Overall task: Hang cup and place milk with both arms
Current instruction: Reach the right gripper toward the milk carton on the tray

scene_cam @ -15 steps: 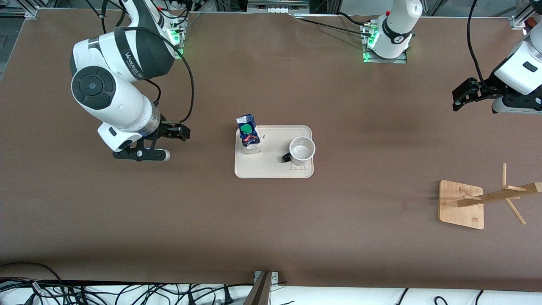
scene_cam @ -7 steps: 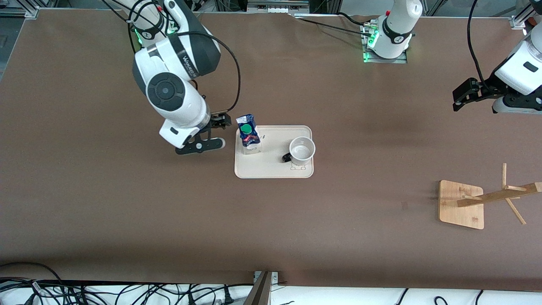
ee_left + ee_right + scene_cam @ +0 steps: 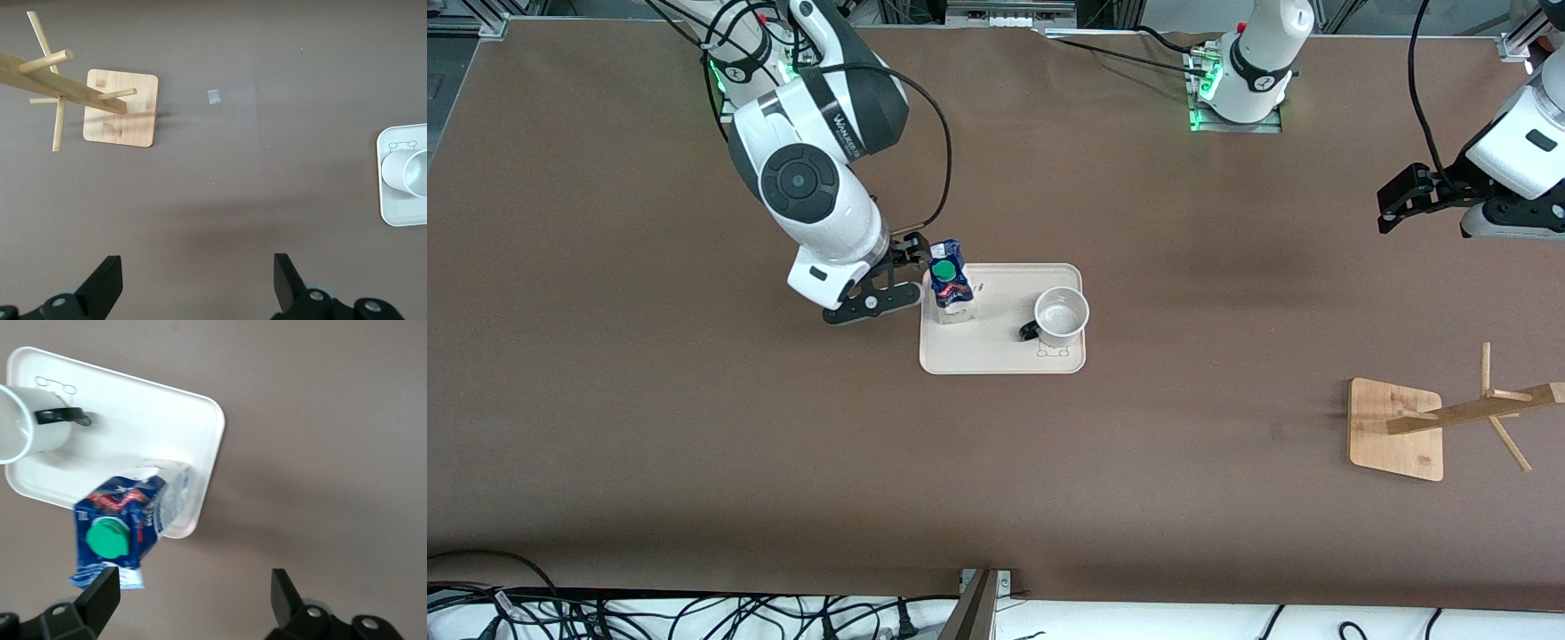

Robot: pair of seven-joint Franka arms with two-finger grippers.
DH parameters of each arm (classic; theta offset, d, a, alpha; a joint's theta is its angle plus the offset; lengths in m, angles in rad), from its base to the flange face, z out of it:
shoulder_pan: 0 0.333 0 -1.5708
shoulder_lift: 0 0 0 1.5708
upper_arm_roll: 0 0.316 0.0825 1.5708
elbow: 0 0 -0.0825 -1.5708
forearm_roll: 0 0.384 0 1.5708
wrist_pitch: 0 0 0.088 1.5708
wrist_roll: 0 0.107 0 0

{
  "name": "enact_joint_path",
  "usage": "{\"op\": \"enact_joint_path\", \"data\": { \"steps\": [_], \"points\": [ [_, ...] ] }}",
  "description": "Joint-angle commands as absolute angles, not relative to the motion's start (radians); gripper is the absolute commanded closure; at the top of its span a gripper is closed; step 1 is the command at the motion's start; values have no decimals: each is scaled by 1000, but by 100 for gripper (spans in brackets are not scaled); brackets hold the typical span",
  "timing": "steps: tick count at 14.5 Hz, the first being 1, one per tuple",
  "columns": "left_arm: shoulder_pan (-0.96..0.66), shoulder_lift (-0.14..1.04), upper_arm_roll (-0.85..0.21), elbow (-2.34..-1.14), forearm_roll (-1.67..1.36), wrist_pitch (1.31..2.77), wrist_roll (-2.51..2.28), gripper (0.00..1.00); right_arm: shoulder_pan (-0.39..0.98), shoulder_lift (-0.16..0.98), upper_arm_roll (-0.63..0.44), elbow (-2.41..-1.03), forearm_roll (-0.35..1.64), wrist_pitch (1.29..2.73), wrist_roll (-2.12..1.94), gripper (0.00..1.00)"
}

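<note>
The milk (image 3: 950, 283), a blue and white carton with a green cap, stands on the cream tray (image 3: 1002, 357) at its corner toward the right arm's end. The white cup (image 3: 1061, 317) with a black handle stands upright on the tray toward the left arm's end. My right gripper (image 3: 896, 274) is open and empty, close beside the milk, apart from it. In the right wrist view the milk (image 3: 127, 520) is next to one finger of the gripper (image 3: 193, 600). My left gripper (image 3: 1400, 200) is open and empty and waits over bare table; it also shows in the left wrist view (image 3: 198, 283).
A wooden rack (image 3: 1394, 428) with pegs stands toward the left arm's end, nearer to the front camera than the tray; it also shows in the left wrist view (image 3: 120, 107). A small tape mark (image 3: 1276, 431) lies beside the rack's base. Cables hang over the table's front edge.
My right arm has swung from the right arm's end of the table toward the tray, bringing its open gripper up beside the milk. The left arm, the milk and the cup have not moved.
</note>
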State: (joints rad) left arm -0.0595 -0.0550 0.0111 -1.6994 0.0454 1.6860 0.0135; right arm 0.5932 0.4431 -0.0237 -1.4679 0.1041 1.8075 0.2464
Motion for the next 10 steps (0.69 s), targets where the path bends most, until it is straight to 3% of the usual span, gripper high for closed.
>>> {"op": "enact_joint_path", "data": {
  "steps": [1,10],
  "points": [
    [-55,-40,8,-1671,46,1667,15,0,624,459,-12,-1456,120,1844,232,0],
    [-54,-40,8,-1671,46,1667,15,0,666,534,-11,-1456,155,1934,244,0]
  ]
}}
